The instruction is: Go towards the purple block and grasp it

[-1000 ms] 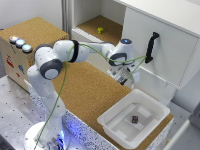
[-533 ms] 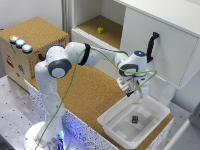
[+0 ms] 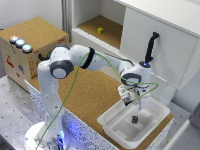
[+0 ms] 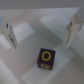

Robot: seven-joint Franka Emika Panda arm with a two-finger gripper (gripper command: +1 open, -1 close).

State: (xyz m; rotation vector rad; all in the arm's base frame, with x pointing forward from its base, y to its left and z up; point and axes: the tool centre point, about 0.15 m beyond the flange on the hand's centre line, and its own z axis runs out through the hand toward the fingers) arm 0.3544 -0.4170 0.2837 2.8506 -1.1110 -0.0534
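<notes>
The block (image 3: 135, 119) (image 4: 45, 57) lay on the floor of the white tray (image 3: 112, 124) at the desk's (image 3: 95, 95) right end. The gripper (image 3: 131, 100) hung above it, fingers (image 4: 10, 33) apart, not touching it.

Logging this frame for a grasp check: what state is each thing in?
gripper: open, above the block, touching nothing
purple block: loose on the tray floor, ungrasped
white tray: holds only the block
cabinet door: slid to the right
small yellow-green object: resting in the open compartment
</notes>
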